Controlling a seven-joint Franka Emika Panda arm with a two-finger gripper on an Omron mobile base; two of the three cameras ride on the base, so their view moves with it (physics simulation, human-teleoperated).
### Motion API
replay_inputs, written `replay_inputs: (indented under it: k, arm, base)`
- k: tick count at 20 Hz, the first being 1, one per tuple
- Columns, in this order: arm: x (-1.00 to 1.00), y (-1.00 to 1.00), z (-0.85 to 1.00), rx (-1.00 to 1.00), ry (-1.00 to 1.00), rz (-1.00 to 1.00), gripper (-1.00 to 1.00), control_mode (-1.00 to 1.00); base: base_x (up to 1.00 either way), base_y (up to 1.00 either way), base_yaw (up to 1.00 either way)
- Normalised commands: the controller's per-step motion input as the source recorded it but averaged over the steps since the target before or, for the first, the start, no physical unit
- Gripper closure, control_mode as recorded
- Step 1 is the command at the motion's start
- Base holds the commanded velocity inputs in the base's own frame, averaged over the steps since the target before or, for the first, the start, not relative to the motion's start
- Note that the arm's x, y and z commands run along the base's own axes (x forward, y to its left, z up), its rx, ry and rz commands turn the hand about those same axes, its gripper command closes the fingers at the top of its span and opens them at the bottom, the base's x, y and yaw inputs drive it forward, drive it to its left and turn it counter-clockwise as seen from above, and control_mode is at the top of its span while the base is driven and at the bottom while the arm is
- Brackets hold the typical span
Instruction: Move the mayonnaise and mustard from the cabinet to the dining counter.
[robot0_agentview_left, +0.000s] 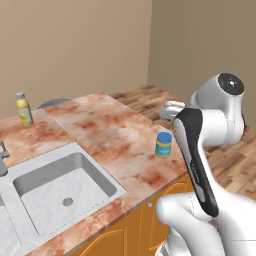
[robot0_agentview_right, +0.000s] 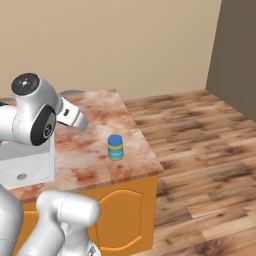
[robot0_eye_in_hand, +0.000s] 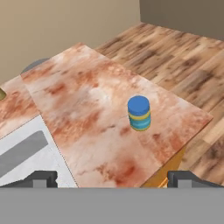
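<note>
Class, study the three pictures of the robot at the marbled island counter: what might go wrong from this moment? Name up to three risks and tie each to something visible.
1. The short blue-lidded mayonnaise jar stands near the end edge of the reddish-brown marbled dining counter; a sweep of the arm might knock it to the wooden floor.
2. The slim yellow mustard bottle stands upright at the far edge, slender and probably easy to topple.
3. The open gripper hovers well above the counter, empty.

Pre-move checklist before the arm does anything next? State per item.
1. Mayonnaise upright on dining counter: ok.
2. Mustard upright on the same counter, far side of the sink: ok.
3. Gripper open, nothing between its fingertips: ok.
4. Gripper clear of the mayonnaise: ok, a stretch of bare stone between them.
5. Mayonnaise well in from the counter's edge: no, it stands near the end edge.
6. Cabinet shut: cannot tell.
</note>
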Motion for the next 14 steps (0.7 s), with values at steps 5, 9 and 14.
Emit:
replay_inputs:
  k: [5, 9, 14]
  arm:
    - [-0.08, 0.02, 0.0, 0.0, -0.11, -0.12, -1.0, -1.0]
    - [-0.08, 0.0, 0.0, 0.0, -0.01, 0.0, -1.0, -1.0]
    - [-0.01, 0.0, 0.0, 0.0, 0.01, 0.0, -1.0, -1.0]
  base:
    - [0.0, 0.0, 0.0]
    - [0.0, 0.0, 0.0]
    - [0.0, 0.0, 0.0]
